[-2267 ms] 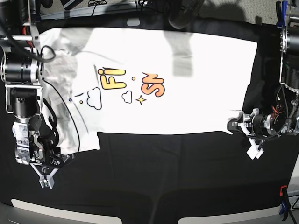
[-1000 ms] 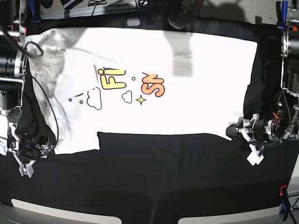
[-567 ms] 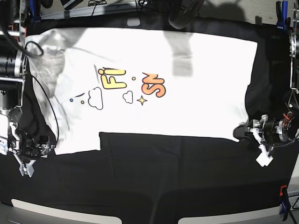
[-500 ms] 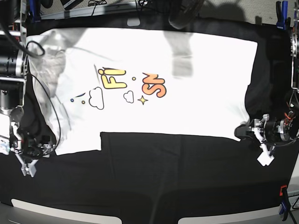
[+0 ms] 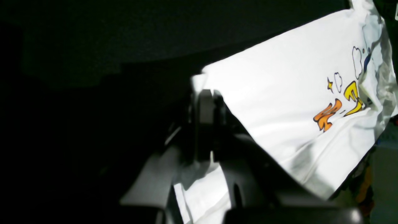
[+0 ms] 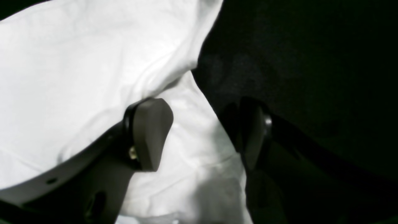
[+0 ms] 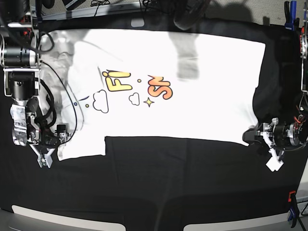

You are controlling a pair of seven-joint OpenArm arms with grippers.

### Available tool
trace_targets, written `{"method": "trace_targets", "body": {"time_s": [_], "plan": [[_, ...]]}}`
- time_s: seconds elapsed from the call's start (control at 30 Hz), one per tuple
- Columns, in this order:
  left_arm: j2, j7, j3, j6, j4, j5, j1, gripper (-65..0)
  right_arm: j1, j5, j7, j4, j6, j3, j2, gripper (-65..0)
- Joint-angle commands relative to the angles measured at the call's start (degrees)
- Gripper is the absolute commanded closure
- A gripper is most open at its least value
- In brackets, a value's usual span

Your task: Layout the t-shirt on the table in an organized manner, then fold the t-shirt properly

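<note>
The white t-shirt [image 7: 192, 110] lies spread print-up on the black table [image 7: 168, 183], with crumpled folds at its left end. My left gripper [image 7: 249, 136] sits at the shirt's lower right hem corner, shut on it. In the left wrist view its jaws [image 5: 205, 96] are pressed together on the t-shirt [image 5: 279, 93], with white cloth showing behind them. My right gripper [image 7: 53, 147] is at the lower left corner. The right wrist view shows it open [image 6: 203, 107], one finger over the t-shirt [image 6: 93, 62] and the other over black cloth.
Blue clamps stand at the back right [image 7: 288, 12] and back left [image 7: 32, 10] edges, and a red and blue clamp [image 7: 291, 204] stands at the front right. Pale edge strips [image 7: 43, 212] run along the front. A grey shadow [image 7: 187, 60] falls across the shirt.
My left gripper has drawn the hem corner to the right and slightly forward, shifting the shirt rightward. My right gripper, now open, has moved right onto the shirt's lower left corner.
</note>
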Motion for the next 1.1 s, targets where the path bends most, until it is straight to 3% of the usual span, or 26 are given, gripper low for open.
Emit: {"method": "trace_targets", "body": {"time_s": [0.0,0.17,0.43,0.53,0.63,0.77,0.87,1.0,1.07], "plan": [[-1.1,-0.9,-0.3,-0.4,0.8,-1.2,-1.9,0.0,1.2,0.3,0.2,0.5,0.2,-0.1,0.2,-36.8],[-1.1,-0.9,-0.3,-0.4,0.8,-1.2,-1.9,0.0,1.5,0.3,3.9,0.5,-0.2,-0.1,0.2,-36.8],[-1.1,-0.9,-0.3,-0.4,0.8,-1.2,-1.9,0.0,4.8,2.7,2.2,0.6,-0.2,-0.1,0.2,-36.2],[-1.1,-0.9,-0.3,-0.4,0.8,-1.2,-1.9,0.0,5.1,4.8,1.0,0.6,-0.2,-0.1,0.0,-23.2],[-1.1,-0.9,-0.3,-0.4,0.8,-1.2,-1.9,0.0,4.9,3.5,0.9,0.6,-0.3,-0.1,-0.3,-1.9],[-1.1,-0.9,-0.3,-0.4,0.8,-1.2,-1.9,0.0,5.1,0.0,-0.1,0.6,-2.9,-0.1,-0.7,0.0],[-1.1,-0.9,-0.3,-0.4,0.8,-1.2,-1.9,0.0,5.2,0.0,-1.7,2.0,-3.0,-0.1,-0.6,0.0],[-1.1,-0.9,-0.3,-0.4,0.8,-1.2,-1.9,0.0,5.0,0.0,-3.9,5.7,-2.5,-0.1,-0.6,0.0],[-1.1,-0.8,-0.3,-0.4,0.8,-1.2,-1.9,0.0,4.8,0.1,-4.7,8.2,-0.1,-0.1,-0.6,0.0]]}}
